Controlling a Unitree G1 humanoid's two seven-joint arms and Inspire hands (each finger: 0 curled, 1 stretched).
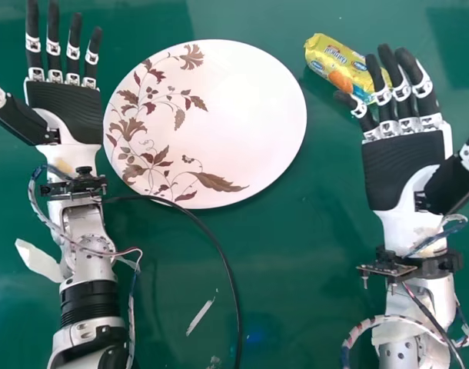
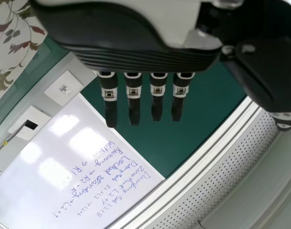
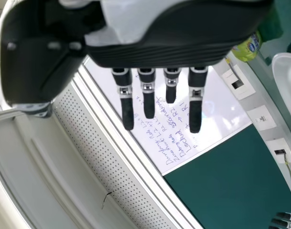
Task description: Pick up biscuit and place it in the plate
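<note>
In the head view, my right hand [image 1: 404,165] lies palm up at the right, its fingers straight; the fingertips overlap the lower right part of the yellow biscuit packet [image 1: 334,61]. The white plate [image 1: 257,115] with a leaf pattern is left of the packet. My left hand [image 1: 65,108] is open at the plate's left side, fingers extended. The left wrist view has the left hand [image 2: 136,52] with straight fingers and part of the plate [image 2: 7,52]. In the right wrist view are the right hand [image 3: 160,52], the packet [image 3: 248,47] and the plate's edge [image 3: 286,71].
A black cable [image 1: 219,254] curves over the green table [image 1: 296,269] between the arms. A white scrap [image 1: 200,317] lies near the front. Beyond, the left wrist view has a whiteboard [image 2: 64,176] with writing and wall sockets [image 2: 63,88].
</note>
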